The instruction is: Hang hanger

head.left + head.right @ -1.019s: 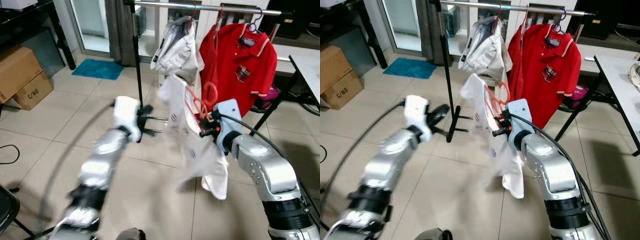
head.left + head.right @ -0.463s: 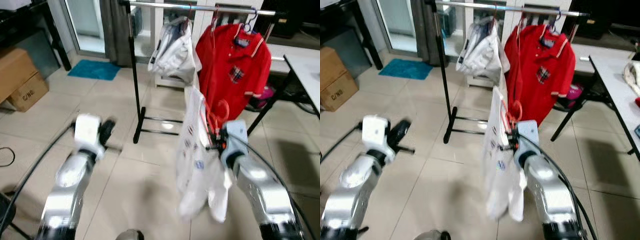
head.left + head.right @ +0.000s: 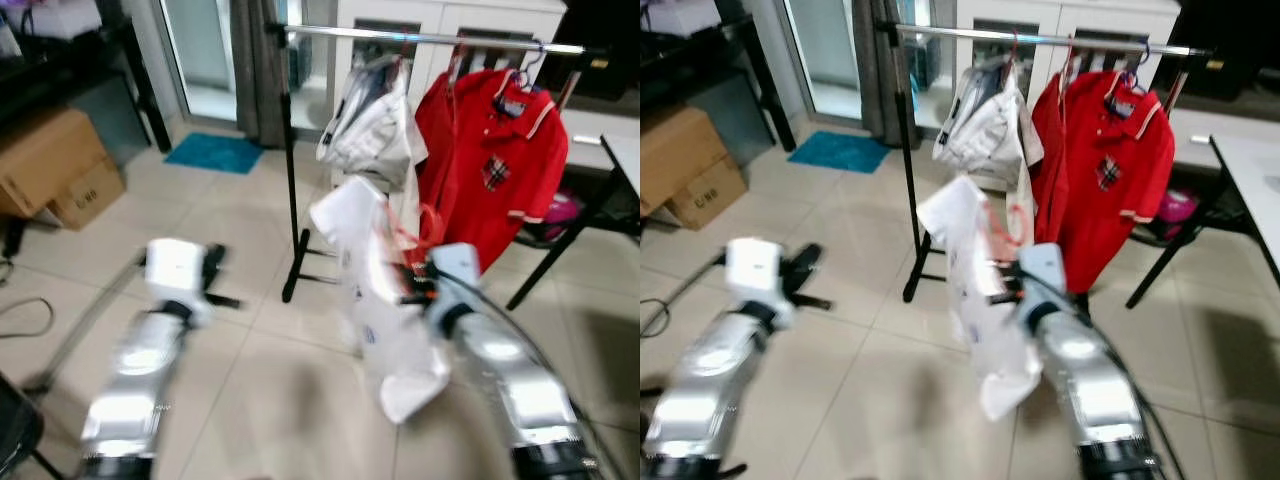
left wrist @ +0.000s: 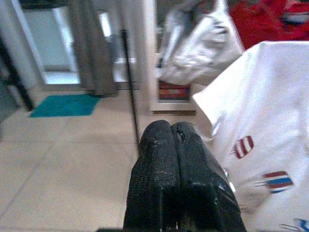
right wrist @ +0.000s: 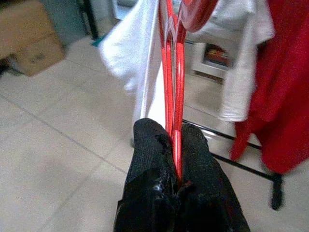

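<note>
My right gripper [image 5: 175, 145] is squeezed tight on the thin red plastic hanger [image 5: 172, 87], whose wire runs up from between the two black fingers [image 5: 150, 154]. A white T-shirt with small red and blue marks [image 3: 385, 300] hangs on that hanger and droops down under my right arm. I hold it up in front of the black clothes rack with a shiny silver bar on top [image 3: 430, 38], lower than the bar and not touching it.

My left gripper [image 4: 173, 140] has its two fingers pressed together with nothing between them. It sits off to the left of the rack's black pole [image 3: 292, 180], low over the pale floor tiles [image 3: 260, 400].

On the bar hang a bunched-up white shirt [image 3: 375, 125] and, right of it, a red polo shirt with a checked patch on the chest [image 3: 500, 160]. Left of the rack, a teal floor mat [image 3: 213, 153] lies by the glass door. Farther left, brown cardboard boxes [image 3: 55, 165] are stacked near a dark shelf. The head pictures are blurry.
</note>
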Tool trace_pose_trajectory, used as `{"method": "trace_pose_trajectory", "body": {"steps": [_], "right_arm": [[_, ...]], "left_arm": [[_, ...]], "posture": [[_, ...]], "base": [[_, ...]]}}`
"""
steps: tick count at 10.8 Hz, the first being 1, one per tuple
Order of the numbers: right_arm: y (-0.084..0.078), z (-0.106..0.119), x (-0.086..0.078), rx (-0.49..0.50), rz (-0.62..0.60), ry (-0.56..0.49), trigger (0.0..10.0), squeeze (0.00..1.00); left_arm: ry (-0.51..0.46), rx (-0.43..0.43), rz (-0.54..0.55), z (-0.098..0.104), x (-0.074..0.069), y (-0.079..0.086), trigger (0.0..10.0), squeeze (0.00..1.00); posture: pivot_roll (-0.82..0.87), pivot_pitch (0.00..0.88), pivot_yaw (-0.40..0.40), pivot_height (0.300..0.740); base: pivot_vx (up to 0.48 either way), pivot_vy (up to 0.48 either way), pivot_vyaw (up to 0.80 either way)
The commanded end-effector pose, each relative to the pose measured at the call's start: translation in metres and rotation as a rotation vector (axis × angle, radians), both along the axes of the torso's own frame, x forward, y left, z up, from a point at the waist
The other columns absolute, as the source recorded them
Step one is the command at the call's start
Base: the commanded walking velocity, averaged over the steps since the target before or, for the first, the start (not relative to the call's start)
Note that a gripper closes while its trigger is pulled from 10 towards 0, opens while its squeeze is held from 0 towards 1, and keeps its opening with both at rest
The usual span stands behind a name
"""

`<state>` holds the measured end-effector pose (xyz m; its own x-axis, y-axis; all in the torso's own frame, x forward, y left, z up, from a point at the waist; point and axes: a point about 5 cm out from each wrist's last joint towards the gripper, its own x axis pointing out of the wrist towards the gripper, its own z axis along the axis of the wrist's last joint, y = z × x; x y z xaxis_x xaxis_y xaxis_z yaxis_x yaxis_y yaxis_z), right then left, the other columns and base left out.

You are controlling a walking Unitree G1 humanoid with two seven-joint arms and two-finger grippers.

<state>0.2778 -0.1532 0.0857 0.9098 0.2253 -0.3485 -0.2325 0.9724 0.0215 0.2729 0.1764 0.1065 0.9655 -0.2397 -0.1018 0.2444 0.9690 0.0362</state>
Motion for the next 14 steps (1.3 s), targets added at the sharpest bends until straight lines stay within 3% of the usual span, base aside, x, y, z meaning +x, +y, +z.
{"method": "trace_pose_trajectory", "body": {"steps": [1,5,11,14], "right_arm": [[0.003,0.010,0.005,0.018,-0.010,-0.054,10.0,0.00],[-0.017,0.023,0.012,-0.077,-0.099,-0.116,10.0,0.00],[-0.028,0.034,0.008,-0.103,-0.109,-0.120,10.0,0.00],[-0.025,0.035,0.009,-0.130,-0.062,-0.112,10.0,0.00]], "left_arm": [[-0.014,0.025,0.014,0.006,0.002,0.007,10.0,0.00],[-0.015,0.017,-0.021,0.009,0.006,0.002,10.0,0.00],[0.005,0.007,-0.062,0.006,0.002,-0.006,10.0,0.00],[0.008,0.015,-0.062,0.006,0.000,-0.004,10.0,0.00]], "posture": [[0.02,0.000,0.029,0.740],[0.01,0.000,0.035,0.740],[0.00,0.000,0.027,0.740],[0.01,0.000,0.020,0.740]], "base": [[0.401,0.000,0.00],[0.398,0.000,0.00],[0.401,0.000,-0.13],[0.401,0.000,0.00]]}}
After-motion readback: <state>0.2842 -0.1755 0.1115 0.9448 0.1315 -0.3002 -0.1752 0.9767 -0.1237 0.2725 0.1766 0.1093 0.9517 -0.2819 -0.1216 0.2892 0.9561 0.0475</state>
